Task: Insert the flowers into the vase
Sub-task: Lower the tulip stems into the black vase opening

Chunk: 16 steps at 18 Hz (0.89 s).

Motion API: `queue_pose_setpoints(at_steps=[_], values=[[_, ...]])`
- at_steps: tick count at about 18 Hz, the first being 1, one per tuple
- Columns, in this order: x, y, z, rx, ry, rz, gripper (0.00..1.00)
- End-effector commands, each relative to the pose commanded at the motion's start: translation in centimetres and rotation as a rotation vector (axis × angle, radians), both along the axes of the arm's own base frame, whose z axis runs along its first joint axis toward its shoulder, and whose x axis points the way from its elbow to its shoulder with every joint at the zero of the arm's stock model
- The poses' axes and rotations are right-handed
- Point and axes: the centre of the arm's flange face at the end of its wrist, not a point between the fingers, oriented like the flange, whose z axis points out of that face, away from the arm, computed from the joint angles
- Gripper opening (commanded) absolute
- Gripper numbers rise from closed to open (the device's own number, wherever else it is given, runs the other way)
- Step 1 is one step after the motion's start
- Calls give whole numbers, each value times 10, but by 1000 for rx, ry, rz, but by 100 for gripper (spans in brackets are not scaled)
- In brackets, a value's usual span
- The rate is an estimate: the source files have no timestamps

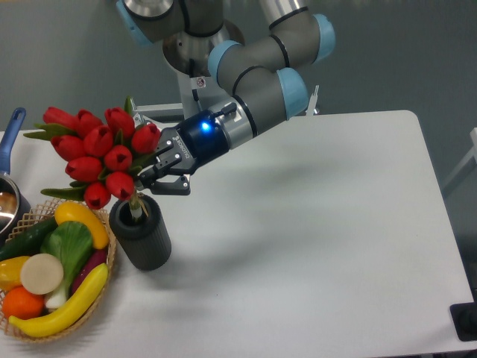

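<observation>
Nearest the camera, at the left edge of the white table (pixel 313 246): a wicker basket (pixel 104 287) of fake produce, with bananas, an orange, a green leafy vegetable and a cucumber. Just right of the basket, touching or nearly so, the dark ribbed vase (pixel 145 239) stands upright. Green stems enter its round mouth. Above it the flowers (pixel 100 153), red tulips, lean up and left, heads well wider than the vase. The gripper (pixel 153 173) sits at the stems just under the heads, fingers on either side of them; whether they press on the stems I cannot tell. A blue light glows on the wrist. Far left: a pan (pixel 9 190) with a blue handle.
</observation>
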Motion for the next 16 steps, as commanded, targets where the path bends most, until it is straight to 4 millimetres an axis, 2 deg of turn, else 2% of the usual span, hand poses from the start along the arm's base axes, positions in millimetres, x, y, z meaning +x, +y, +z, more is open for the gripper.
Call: queue_pose_setpoints(at_steps=[6,10,12,13,15,16], values=[[1,0,-45,11,24,-9,23],[4,3,-74,19,35,-22,28],[7,4,-85,23,40,-28,38],[7,3,-89,22,39,-29,39],[8,3,-94,19,37,-31,47],[9,3,-96,17,37,-31,48]])
